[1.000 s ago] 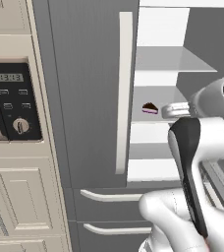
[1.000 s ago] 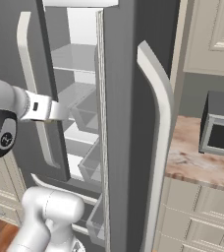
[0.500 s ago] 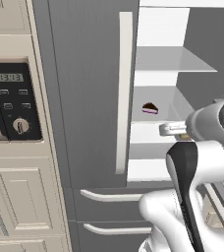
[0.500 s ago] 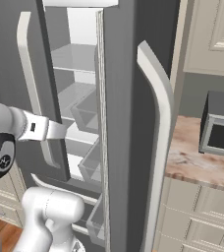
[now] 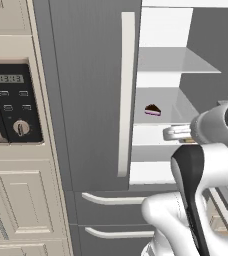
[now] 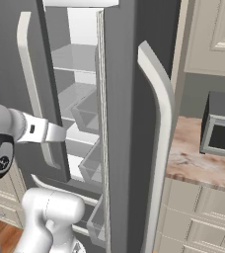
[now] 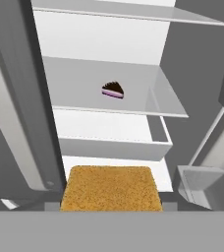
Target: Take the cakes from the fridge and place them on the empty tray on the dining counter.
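The tan square cake (image 7: pixel 111 189) sits clamped in the pincer (image 7: pixel 111 204), its top face filling the space between the 2 jaws. The chocolate wedge (image 7: pixel 113 90) lies ahead of the pincer on a glass shelf (image 7: pixel 74 88) inside the open fridge (image 5: pixel 93 90).

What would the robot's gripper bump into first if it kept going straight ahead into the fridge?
Probably the front edge of the chocolate cake wedge's glass shelf, or the white bin just below it. The gripper already has the tan square cake right at its tips. Depth is hard to judge here.
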